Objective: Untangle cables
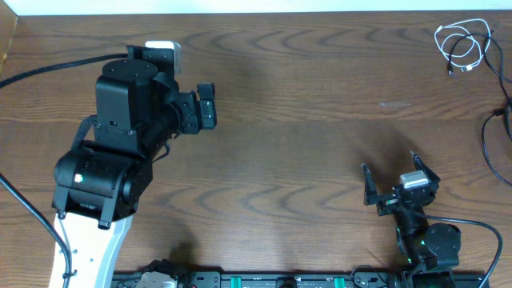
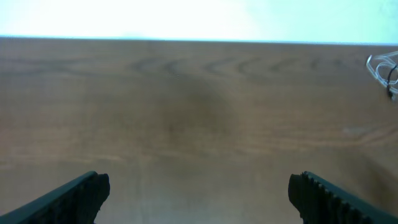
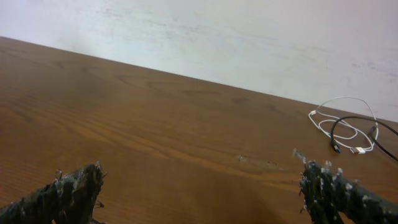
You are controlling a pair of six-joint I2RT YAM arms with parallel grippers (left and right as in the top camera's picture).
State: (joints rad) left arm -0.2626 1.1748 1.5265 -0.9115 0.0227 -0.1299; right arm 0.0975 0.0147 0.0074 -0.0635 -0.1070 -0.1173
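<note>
left arm reared up, elbow bent, left gripper pointing forward and down, jaws spread wide. right arm folded low, right gripper jaws spread wide.

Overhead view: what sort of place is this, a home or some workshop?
Probably a robotics lab bench: a left arm and right arm mounted at a wooden table, a plain white wall, and tangled cables laid out.
</note>
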